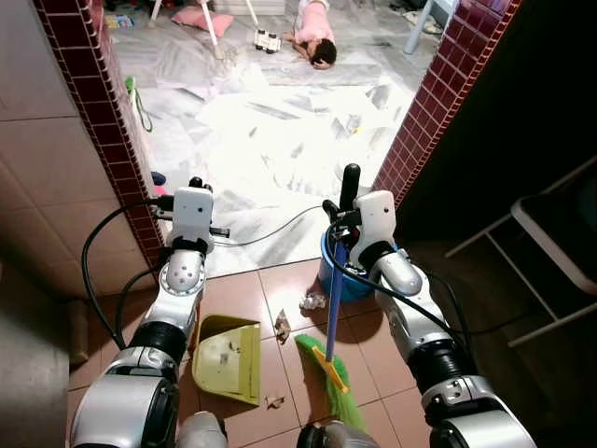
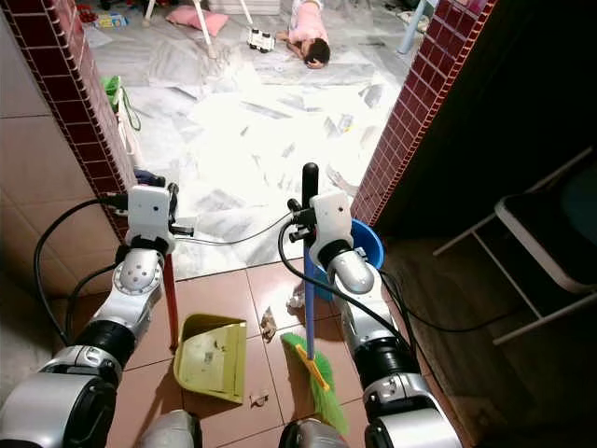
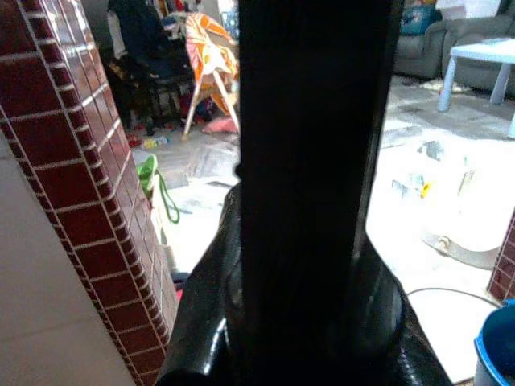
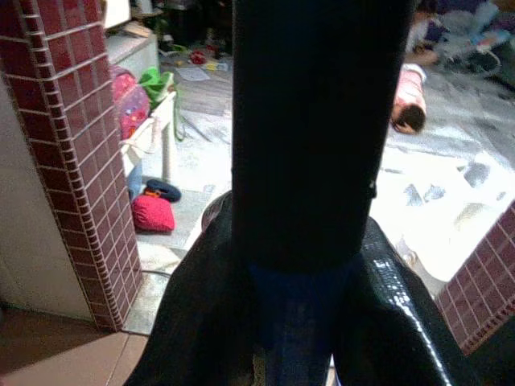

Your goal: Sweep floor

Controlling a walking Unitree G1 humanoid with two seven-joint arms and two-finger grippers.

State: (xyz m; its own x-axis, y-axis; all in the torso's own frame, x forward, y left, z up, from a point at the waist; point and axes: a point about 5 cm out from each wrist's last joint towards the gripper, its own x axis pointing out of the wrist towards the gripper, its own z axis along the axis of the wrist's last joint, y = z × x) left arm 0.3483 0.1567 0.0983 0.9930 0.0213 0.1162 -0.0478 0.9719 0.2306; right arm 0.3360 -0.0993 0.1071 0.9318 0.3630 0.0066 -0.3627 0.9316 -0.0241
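Your blue bucket [image 1: 347,283] sits by the doorway, contents hidden. Yellow dustpan [image 1: 229,357] on brown tiles holds scraps. Right jaws [image 1: 341,217] grip the broom [image 1: 333,359]; left jaws [image 2: 160,217] grip the dustpan's red handle [image 2: 172,308]. 3 scraps lie nearby.

Strong light floods the white marble floor [image 1: 280,131] beyond the doorway, washing its centre out to near-white glare. Nearer than that floor, the terracotta tiles [image 1: 280,299] sit in dimmer, warmer light, and right of the marble the area around the folding chair [image 1: 560,233] sinks into near-black shadow. Both wrist views are soft (the close black fingers [image 3: 314,161] blurred, unlit), with sharper backgrounds.
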